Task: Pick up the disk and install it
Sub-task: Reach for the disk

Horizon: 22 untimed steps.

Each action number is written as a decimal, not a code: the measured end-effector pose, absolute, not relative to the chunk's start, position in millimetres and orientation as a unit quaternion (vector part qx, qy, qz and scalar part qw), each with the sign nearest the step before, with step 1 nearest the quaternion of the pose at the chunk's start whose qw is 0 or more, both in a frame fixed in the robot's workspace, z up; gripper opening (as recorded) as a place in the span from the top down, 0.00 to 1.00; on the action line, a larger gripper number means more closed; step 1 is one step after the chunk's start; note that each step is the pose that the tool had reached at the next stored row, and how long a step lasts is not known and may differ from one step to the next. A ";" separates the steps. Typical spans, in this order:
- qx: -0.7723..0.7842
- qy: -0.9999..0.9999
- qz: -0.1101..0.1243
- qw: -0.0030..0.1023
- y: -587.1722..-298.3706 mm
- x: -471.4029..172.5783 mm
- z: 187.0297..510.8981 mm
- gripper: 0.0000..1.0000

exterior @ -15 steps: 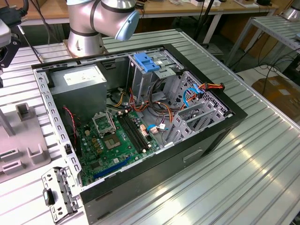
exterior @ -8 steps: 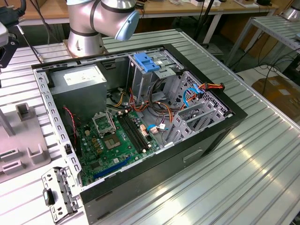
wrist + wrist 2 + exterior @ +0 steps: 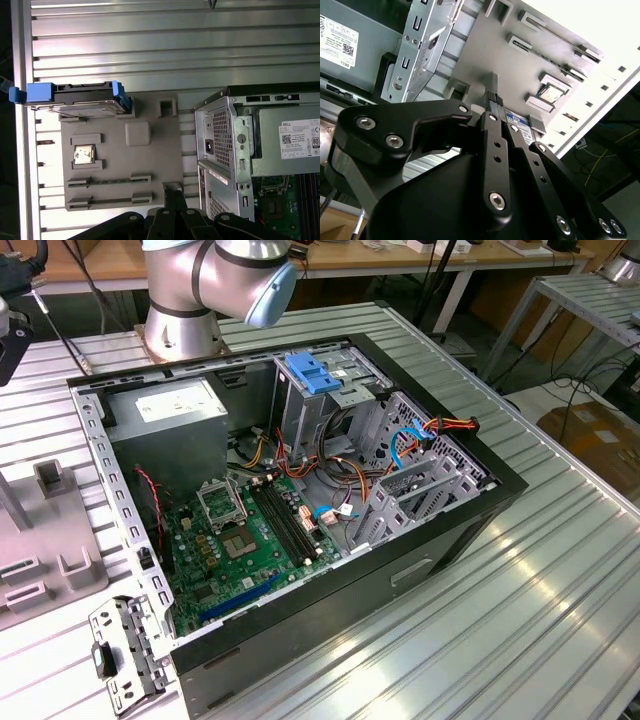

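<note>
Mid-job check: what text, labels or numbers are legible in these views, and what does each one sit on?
On the power-supply box, the white sticker: black print and a square code, "DELL" legible, the fine print too small to read.
On the disk: seen edge-on in the first wrist view, label face hidden, nothing to read.
On the motherboard: markings too small to read.
Nothing else can be quoted with confidence.

Silver tubular arm (image 3: 190,285), light-blue joint cap (image 3: 270,295), matte black gripper (image 3: 492,102), silver screws (image 3: 497,201)

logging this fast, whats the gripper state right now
gripper: closed, holding nothing; the disk sits apart from it on the grey tray.
</note>
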State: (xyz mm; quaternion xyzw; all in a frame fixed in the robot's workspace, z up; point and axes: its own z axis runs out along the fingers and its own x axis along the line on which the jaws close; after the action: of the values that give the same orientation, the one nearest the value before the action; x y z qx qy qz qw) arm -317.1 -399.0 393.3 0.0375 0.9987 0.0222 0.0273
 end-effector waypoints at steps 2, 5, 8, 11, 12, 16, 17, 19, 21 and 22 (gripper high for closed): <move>0.038 0.999 0.022 0.027 -398.9 -318.0 393.3 0.89; 0.038 0.999 0.022 0.027 -398.9 -319.4 393.2 0.89; 0.038 0.999 0.022 0.027 -398.9 -321.4 393.3 0.89; 0.038 0.999 0.022 0.027 -399.0 -322.6 393.3 0.89; 0.038 0.999 0.022 0.027 -399.0 -323.0 393.3 0.89; 0.038 0.999 0.022 0.027 -399.0 -325.3 393.2 0.89; 0.038 0.999 0.022 0.027 -399.0 -325.7 393.2 0.89; 0.038 0.999 0.022 0.027 -398.9 -326.6 393.2 0.89; 0.038 0.999 0.022 0.027 -399.0 -327.4 393.3 0.89; 0.038 0.999 0.022 0.027 -398.9 -328.0 393.2 0.89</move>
State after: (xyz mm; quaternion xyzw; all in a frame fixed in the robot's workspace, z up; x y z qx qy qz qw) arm -328.0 -398.9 393.2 0.0375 0.9987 0.0222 0.0273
